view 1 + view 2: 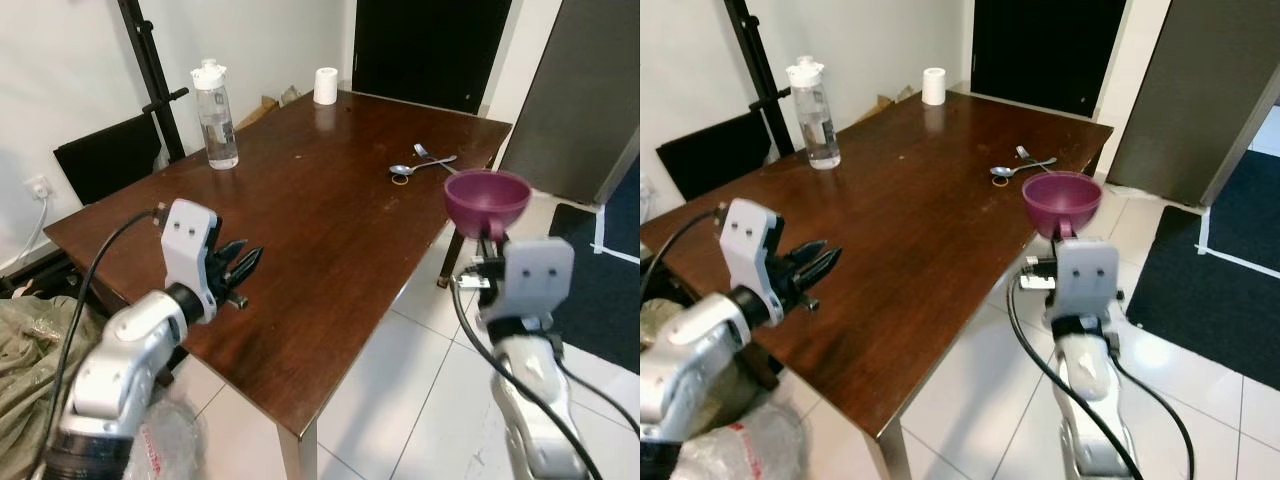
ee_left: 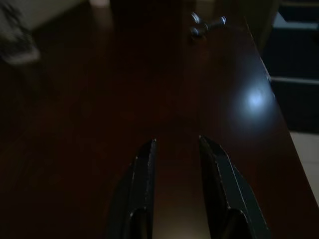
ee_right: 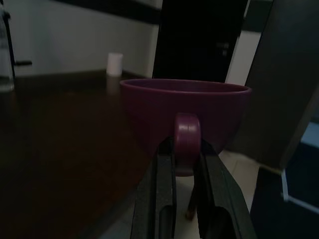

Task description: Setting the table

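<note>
Gripping a maroon plastic cup (image 1: 487, 201) by its handle, right pincer (image 3: 188, 164) is clenched on it, both black fingers (image 3: 164, 189) pressed either side of the handle loop. Cup is upright, held in the air just off the right edge of the dark brown wooden counter (image 1: 300, 220), above the white tiled floor (image 1: 420, 400), rim level. Not touching the counter.

Left pincer (image 1: 236, 264) hovers over the near left part of the counter, fingers apart, released, nothing between them; left wrist view shows bare wood beneath the two finger tips (image 2: 144, 169).

On the counter's far right area: metal spoon (image 1: 408, 169) and metal fork (image 1: 432, 155) lying close together, heads both pointing left, near the right edge and just beyond the cup. Small ring-shaped thing by the spoon bowl, too small to identify.

Far left side: clear plastic water bottle with white cap (image 1: 216, 117), upright. Far end: white paper roll (image 1: 326, 85), upright, near the back edge.

Behind the counter a black door (image 1: 430, 45); dark mat (image 1: 610, 280) on the floor at right. Black stand pole (image 1: 150, 70) against the white wall, left. Greenish cloth (image 1: 25, 350) bundled low at left.
</note>
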